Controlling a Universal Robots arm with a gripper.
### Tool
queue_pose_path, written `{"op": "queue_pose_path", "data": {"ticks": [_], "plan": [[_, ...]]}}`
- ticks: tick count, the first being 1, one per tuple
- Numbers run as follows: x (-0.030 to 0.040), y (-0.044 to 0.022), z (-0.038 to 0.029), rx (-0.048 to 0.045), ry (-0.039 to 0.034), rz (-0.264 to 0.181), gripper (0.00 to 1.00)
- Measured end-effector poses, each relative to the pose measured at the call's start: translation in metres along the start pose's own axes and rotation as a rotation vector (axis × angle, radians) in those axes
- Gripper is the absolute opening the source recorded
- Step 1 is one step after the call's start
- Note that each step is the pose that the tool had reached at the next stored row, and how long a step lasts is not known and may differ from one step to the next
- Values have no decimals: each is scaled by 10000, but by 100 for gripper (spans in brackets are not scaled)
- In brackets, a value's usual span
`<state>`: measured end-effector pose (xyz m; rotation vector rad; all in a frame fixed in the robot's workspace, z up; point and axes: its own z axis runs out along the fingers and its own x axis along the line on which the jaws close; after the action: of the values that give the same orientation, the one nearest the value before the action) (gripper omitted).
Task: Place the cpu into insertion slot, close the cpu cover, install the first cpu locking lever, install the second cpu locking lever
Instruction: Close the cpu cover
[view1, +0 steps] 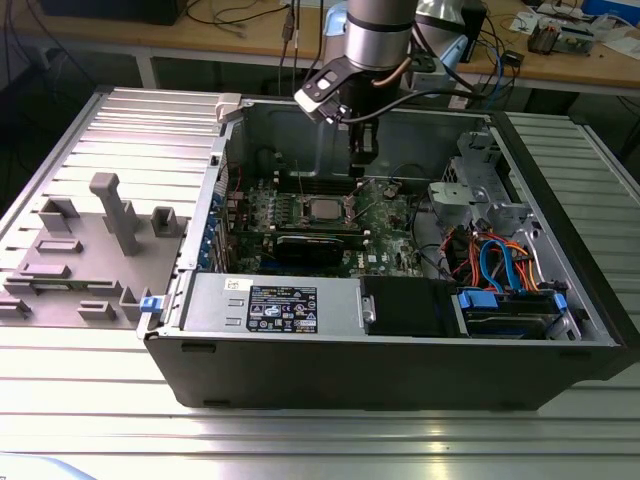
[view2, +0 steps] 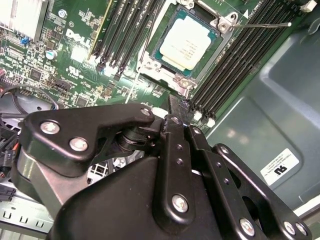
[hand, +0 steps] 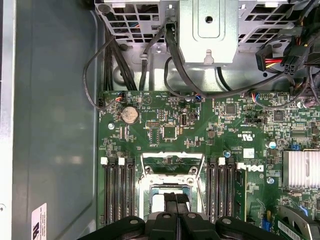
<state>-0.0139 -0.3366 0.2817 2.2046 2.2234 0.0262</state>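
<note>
The cpu (view2: 186, 42), a silver-grey square, lies flat in the insertion slot (view2: 159, 62) on the green board, and it also shows in the exterior view as the cpu (view1: 322, 210). In the first wrist view the cpu cover (hand: 171, 159) appears as a silvery frame raised at the socket's far edge, with board visible through its opening. A thin locking lever (view2: 265, 24) sticks out free from one socket corner. My gripper (view1: 362, 155) hangs above the socket with its black fingers (hand: 170, 200) pressed together and shut on nothing; it sits just beside the cpu in the second wrist view (view2: 167, 119).
Black memory slots (hand: 117, 190) flank the socket on both sides. A black graphics card (view1: 320, 245) lies nearer the case front. A metal drive cage (hand: 207, 30) and cable bundles (view1: 495, 260) crowd the exterior view's right. Grey fixtures (view1: 110, 215) stand outside the case.
</note>
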Motion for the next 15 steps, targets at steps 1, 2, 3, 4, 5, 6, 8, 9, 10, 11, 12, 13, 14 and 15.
{"op": "queue_pose_path", "data": {"ticks": [1,2,3,4,5,6,8,9,10,11,12,13,14,15], "plan": [[0,3,0,0,1,1,11],[0,6,0,0,0,1,11],[0,8,0,0,0,1,11],[0,11,1,0,1,0,11],[0,14,0,0,1,0,11],[0,15,0,0,1,1,11],[0,20,1,0,1,0,11],[0,23,1,0,1,0,11],[0,26,1,0,1,0,11],[0,29,1,0,1,0,11],[0,31,1,0,1,1,11],[0,34,1,0,1,0,11],[0,37,1,0,0,0,11],[0,40,1,0,1,1,11]]}}
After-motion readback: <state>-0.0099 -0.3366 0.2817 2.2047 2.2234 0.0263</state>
